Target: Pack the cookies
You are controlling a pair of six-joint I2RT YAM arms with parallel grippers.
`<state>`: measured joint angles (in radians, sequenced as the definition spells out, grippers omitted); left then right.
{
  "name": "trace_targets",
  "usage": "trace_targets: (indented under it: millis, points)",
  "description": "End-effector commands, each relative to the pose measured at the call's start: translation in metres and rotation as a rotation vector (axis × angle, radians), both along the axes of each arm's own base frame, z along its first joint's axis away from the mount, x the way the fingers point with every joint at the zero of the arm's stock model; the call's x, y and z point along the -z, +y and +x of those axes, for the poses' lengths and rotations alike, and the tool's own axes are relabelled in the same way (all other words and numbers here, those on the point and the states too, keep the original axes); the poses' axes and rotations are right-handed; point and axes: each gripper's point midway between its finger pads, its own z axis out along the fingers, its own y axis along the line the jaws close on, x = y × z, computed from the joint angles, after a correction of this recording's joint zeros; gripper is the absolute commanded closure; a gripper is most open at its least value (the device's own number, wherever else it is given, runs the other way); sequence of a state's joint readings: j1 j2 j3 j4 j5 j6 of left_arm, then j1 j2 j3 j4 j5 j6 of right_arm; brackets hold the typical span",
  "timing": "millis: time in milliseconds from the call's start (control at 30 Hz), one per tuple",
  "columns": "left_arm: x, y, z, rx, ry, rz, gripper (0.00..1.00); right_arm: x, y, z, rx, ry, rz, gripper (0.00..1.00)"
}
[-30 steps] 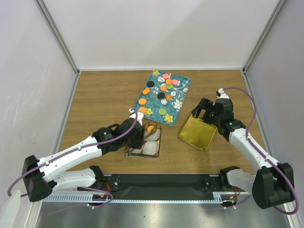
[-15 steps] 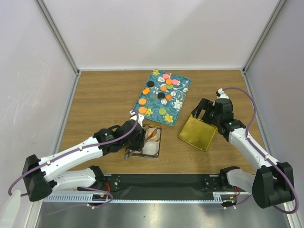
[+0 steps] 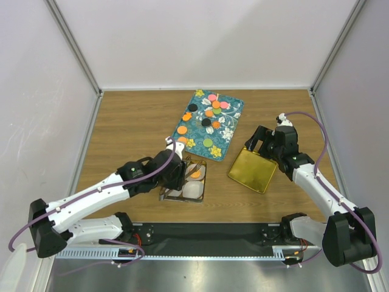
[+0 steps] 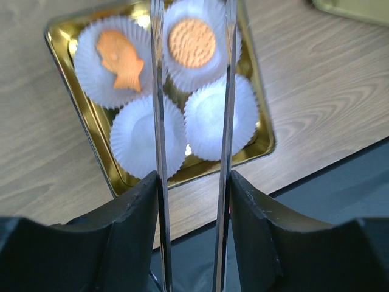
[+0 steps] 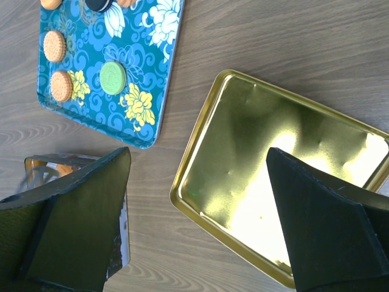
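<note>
My left gripper (image 4: 193,182) is shut on a pair of metal tongs (image 4: 159,121). Their two arms reach over the gold tin (image 4: 91,121). A round orange cookie (image 4: 191,42) lies in a white paper cup between the tong arms, with a gap on each side. A fish-shaped orange cookie (image 4: 118,58) sits in the cup beside it. Two nearer cups (image 4: 149,134) hold nothing. Several more cookies (image 3: 208,121) lie on the teal tray (image 3: 226,131). My right gripper (image 5: 197,155) hangs open above the gold lid (image 5: 285,182), holding nothing.
The teal flowered tray (image 5: 85,115) stands behind the tin, with a green cookie (image 5: 112,76) and orange ones (image 5: 55,45) near its front corner. The gold lid (image 3: 253,170) lies right of the tin (image 3: 185,198). White walls close in three sides.
The tong arms have spread a little around the round orange cookie, which now rests in its cup. My left gripper shifted slightly. The right arm has not moved.
</note>
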<state>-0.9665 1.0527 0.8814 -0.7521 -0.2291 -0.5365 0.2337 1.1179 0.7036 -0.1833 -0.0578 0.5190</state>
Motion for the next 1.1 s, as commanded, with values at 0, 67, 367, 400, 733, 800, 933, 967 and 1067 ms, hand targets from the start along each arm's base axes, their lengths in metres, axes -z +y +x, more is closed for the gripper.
trace_targets:
  millis: [0,67,367,400,733,800,933,967,1067]
  points:
    - [-0.042,-0.007,0.009,0.009,-0.087,-0.055,0.48,-0.019,0.003,0.011,-0.010,-0.053,-0.008,0.00]
    - [-0.053,-0.010,0.013,0.016,-0.108,-0.063,0.47,-0.019,0.003,0.011,-0.011,-0.054,-0.006,0.00]
    - [-0.081,-0.042,0.071,0.017,-0.169,0.026,0.42,-0.015,0.004,0.011,-0.014,-0.042,-0.009,0.00]
    - [-0.082,-0.045,0.085,0.000,-0.172,0.039,0.41,-0.015,0.004,0.011,-0.013,-0.042,-0.010,0.01]
    - [-0.046,-0.069,0.133,0.026,-0.116,0.143,0.36,-0.011,0.004,0.013,-0.015,-0.028,-0.011,0.00]
    - [-0.034,-0.074,0.137,0.038,-0.098,0.149,0.36,-0.011,0.004,0.013,-0.013,-0.032,-0.012,0.00]
    - [-0.018,-0.075,0.145,0.032,-0.075,0.168,0.36,-0.009,0.005,0.013,-0.019,-0.025,-0.011,0.00]
    - [-0.016,-0.076,0.147,0.032,-0.075,0.168,0.36,-0.010,0.005,0.013,-0.018,-0.028,-0.009,0.00]
    - [-0.006,-0.075,0.154,0.034,-0.058,0.179,0.36,-0.009,0.006,0.013,-0.020,-0.023,-0.007,0.00]
